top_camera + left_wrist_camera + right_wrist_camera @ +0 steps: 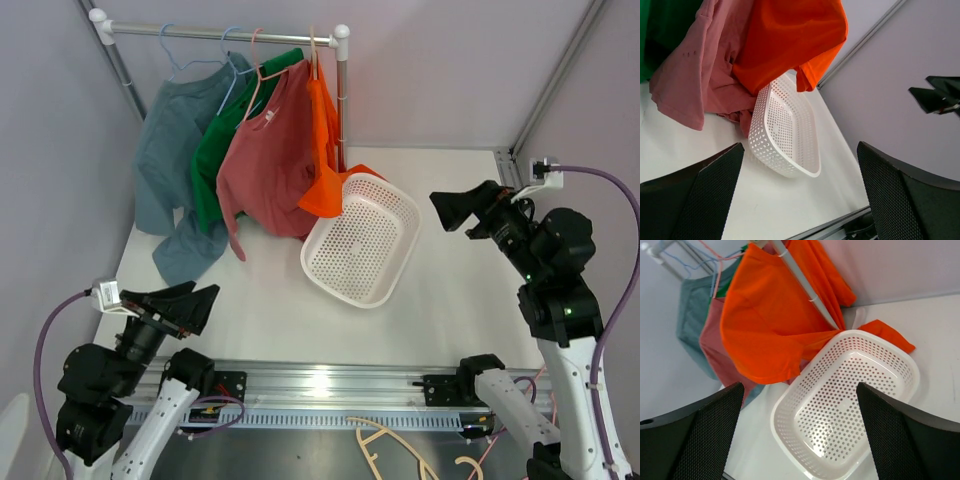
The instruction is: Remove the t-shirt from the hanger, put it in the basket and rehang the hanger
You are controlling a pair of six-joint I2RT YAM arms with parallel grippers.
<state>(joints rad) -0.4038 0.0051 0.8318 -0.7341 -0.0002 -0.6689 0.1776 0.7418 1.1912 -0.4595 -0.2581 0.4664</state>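
The table [450,290] carries a clothes rack [220,33] along its far left side, with four shirts on hangers side by side on the rail: a grey-blue shirt [165,160], a green shirt [210,150], a pink shirt [265,160] and an orange t-shirt [325,150]. The orange t-shirt hangs at the right end of the rail, against the upright post, and is judged to be the item to remove. Its long axis runs vertically from the hanger down to the hem, which drapes against the far rim of the white basket [412,225]. The basket sits tilted just right of the shirts. The right gripper [440,212] hovers right of the basket, fingers spread wide and holding nothing, aimed left toward the rack. The t-shirt lies to its left and farther from the bases, with the basket between. The left gripper [200,292] is also spread and unloaded, near the left base, well apart from the t-shirt. The right arm is judged the nearer. The pale hanger [314,50] hooks over the rail above the t-shirt's collar.
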